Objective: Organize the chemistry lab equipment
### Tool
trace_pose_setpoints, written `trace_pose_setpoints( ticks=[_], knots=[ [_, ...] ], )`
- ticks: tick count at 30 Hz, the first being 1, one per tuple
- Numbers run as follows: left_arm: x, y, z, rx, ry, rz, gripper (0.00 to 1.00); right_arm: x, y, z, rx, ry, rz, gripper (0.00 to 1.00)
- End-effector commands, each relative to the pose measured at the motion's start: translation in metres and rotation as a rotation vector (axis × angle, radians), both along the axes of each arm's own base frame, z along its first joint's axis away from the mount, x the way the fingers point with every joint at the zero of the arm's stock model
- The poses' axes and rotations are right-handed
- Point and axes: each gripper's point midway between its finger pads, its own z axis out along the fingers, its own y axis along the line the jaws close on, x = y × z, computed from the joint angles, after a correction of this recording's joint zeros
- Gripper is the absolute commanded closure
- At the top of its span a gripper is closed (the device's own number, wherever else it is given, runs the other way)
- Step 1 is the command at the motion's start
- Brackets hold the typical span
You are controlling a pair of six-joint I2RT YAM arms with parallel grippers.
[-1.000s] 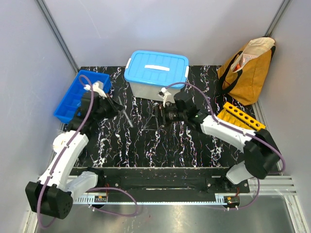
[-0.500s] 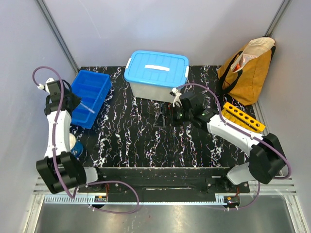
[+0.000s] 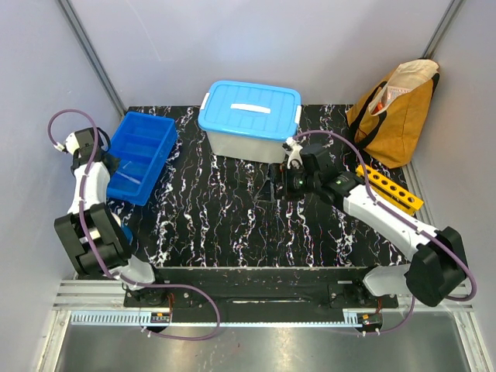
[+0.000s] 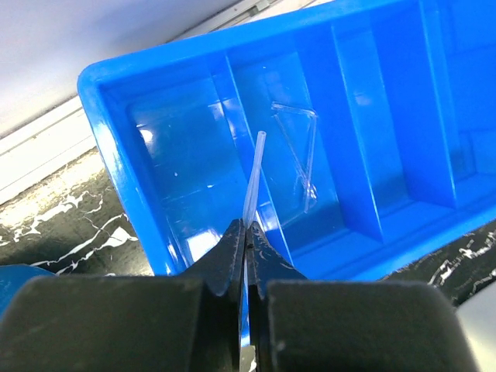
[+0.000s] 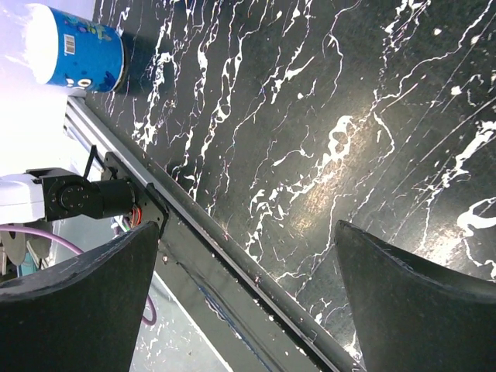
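My left gripper point(image 4: 248, 229) is shut on a thin transparent tube point(image 4: 254, 174) that sticks out over the blue divided tray point(image 4: 116, 147). One more transparent tube point(image 4: 298, 151), bent into a V, lies in one of the tray's compartments. From above, the left gripper point(image 3: 107, 164) is at the tray's point(image 3: 159, 151) left edge. My right gripper point(image 3: 273, 184) hangs wide open over the middle of the table in front of the tub; its wrist view shows nothing between its fingers point(image 5: 85, 287). The yellow-orange rack point(image 3: 387, 186) with round holes lies at the right, beside the right arm.
A white tub with a blue lid point(image 3: 249, 116) stands at the back centre. A mustard tote bag point(image 3: 395, 108) leans in the back right corner. A blue cup point(image 5: 81, 50) stands near the table's front edge by the left arm's base.
The left arm swung from just right of the blue tray to its left edge, carrying the tube over the tray. The right gripper opened fully and drew back a little to the right.
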Motion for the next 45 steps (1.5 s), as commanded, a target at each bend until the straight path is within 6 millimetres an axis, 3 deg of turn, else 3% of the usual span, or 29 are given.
trace_pose_setpoints(
  ticks=[1,5,14,17,22,25,28,32,38,41,45],
  knots=[
    [0.017,0.025,0.017,0.069,-0.058,0.075,1.00,0.004,-0.008,0.013,0.003,-0.061,-0.006,0.00],
    [0.019,0.034,0.010,0.082,-0.026,0.090,1.00,0.003,-0.008,0.017,0.009,-0.072,-0.004,0.00],
    [0.012,0.031,-0.009,0.053,0.033,0.098,0.71,0.010,-0.017,0.013,-0.030,-0.065,-0.046,0.00],
    [0.009,0.032,0.001,0.066,0.027,0.103,0.65,0.012,-0.024,0.012,-0.054,-0.064,-0.080,0.00],
    [0.010,0.025,0.036,0.064,-0.029,0.076,0.50,0.016,-0.039,0.010,-0.105,-0.077,-0.145,0.00],
    [0.014,0.004,0.056,0.020,-0.124,-0.017,0.44,0.019,-0.049,0.008,-0.134,-0.092,-0.195,0.00],
    [0.025,-0.037,0.066,-0.045,-0.197,-0.219,0.34,0.024,-0.057,0.006,-0.164,-0.102,-0.245,0.00],
    [0.026,-0.087,0.058,-0.093,-0.161,-0.433,0.20,0.028,-0.070,0.001,-0.214,-0.094,-0.315,0.00],
    [0.005,-0.149,0.040,-0.111,-0.133,-0.638,0.18,0.045,-0.097,-0.006,-0.333,-0.130,-0.452,0.00],
    [-0.003,-0.125,0.028,-0.040,-0.104,-0.510,0.16,0.050,-0.090,0.002,-0.313,-0.132,-0.445,0.01],
    [0.008,-0.074,0.034,0.030,-0.074,-0.351,0.20,0.052,-0.068,0.016,-0.215,-0.126,-0.391,0.05]
  ],
)
